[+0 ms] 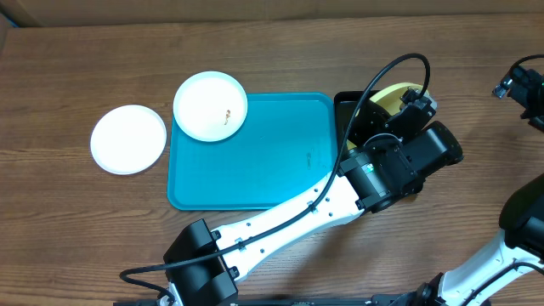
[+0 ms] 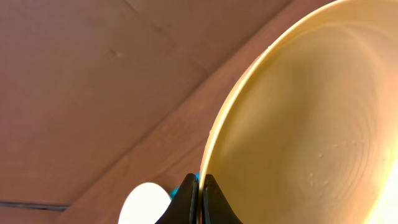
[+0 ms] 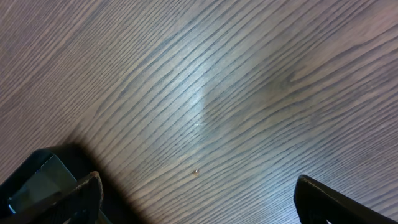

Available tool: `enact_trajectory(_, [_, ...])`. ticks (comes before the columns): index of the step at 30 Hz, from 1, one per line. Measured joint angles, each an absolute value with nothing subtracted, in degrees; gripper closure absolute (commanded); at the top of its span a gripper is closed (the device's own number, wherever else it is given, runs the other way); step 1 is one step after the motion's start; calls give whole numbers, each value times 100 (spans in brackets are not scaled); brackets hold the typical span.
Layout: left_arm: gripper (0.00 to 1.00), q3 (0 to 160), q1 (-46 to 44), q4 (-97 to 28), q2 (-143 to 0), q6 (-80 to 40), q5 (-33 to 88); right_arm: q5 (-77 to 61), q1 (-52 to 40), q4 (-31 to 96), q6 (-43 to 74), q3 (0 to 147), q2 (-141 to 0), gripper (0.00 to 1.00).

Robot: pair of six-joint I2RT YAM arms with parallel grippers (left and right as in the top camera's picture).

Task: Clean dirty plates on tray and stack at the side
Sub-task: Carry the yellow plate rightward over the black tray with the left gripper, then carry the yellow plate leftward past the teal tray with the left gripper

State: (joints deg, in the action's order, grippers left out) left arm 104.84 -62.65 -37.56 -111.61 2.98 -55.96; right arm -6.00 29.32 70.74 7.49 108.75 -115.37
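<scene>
The turquoise tray [image 1: 272, 161] lies at the middle of the table. A white plate [image 1: 211, 105] with a small orange-brown smear sits over its far left corner. A second white plate [image 1: 128, 138] lies on the table left of the tray. My left gripper [image 1: 410, 109] is shut on the rim of the pale yellow-green plate [image 1: 391, 95], held tilted above the black tray [image 1: 342, 109]. In the left wrist view the jaws [image 2: 200, 186] pinch the plate's edge [image 2: 298, 124]. My right gripper [image 3: 199, 186] is open and empty over bare wood at the far right [image 1: 520, 85].
The glossy black tray stands right of the turquoise tray, mostly hidden by my left arm, which crosses from the front left over the turquoise tray's front right corner. A white plate [image 2: 144, 202] shows low in the left wrist view.
</scene>
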Motion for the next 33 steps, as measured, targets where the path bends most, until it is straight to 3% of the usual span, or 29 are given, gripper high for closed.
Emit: enact_trajectory(33, [96, 10495, -6510, -2877, -11168, 180, -7216, -598, 2930, 7074, 746, 10875, -11537, 0])
